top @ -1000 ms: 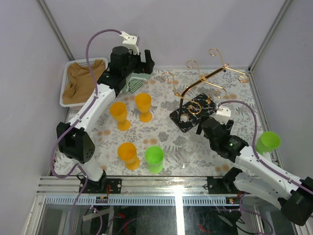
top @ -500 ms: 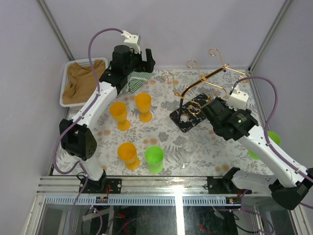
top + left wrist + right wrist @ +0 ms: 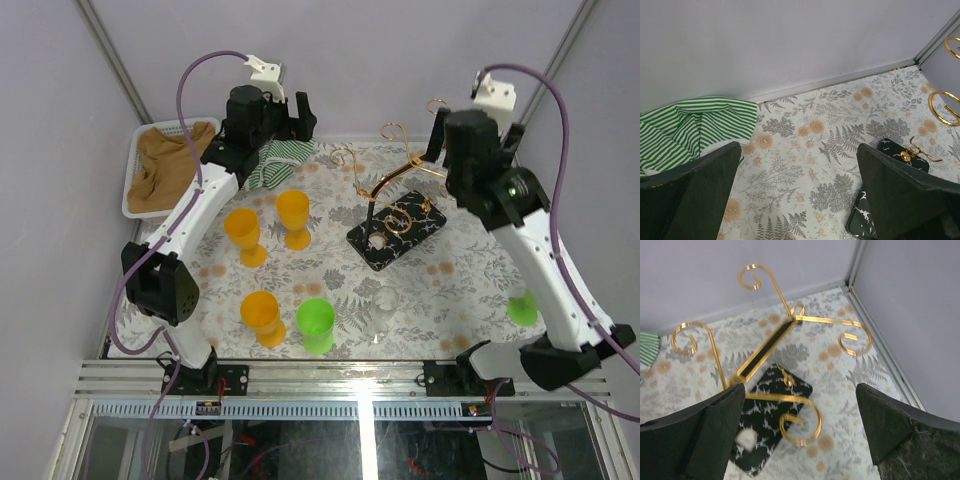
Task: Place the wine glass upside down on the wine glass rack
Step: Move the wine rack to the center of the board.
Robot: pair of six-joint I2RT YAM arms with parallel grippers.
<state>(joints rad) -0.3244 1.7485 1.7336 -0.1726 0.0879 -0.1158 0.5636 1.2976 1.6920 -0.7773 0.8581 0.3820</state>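
The wine glass (image 3: pixel 385 306) is clear and stands on the floral table near the front middle, held by nothing. The wine glass rack (image 3: pixel 398 178) is a gold wire stand with curled hooks on a black patterned base (image 3: pixel 397 234), right of centre. My right gripper (image 3: pixel 475 140) is open and empty, raised high over the rack's back right side. In the right wrist view, the hooks (image 3: pixel 790 322) and base (image 3: pixel 771 412) lie below the open gripper (image 3: pixel 800 432). My left gripper (image 3: pixel 290 118) is open and empty at the back left; in its wrist view (image 3: pixel 800 192) bare table lies between the striped cloth and the rack.
Three orange cups (image 3: pixel 243 232) (image 3: pixel 293 215) (image 3: pixel 262 317) and a green cup (image 3: pixel 316 324) stand left of the glass. Another green cup (image 3: pixel 521 306) stands at the right edge. A green striped cloth (image 3: pixel 690 125) and a basket of brown cloth (image 3: pixel 165 165) are at the back left.
My right arm has swung up and back, from low beside the clear glass to high over the rack. The glass stays on the table. The left arm has barely moved.
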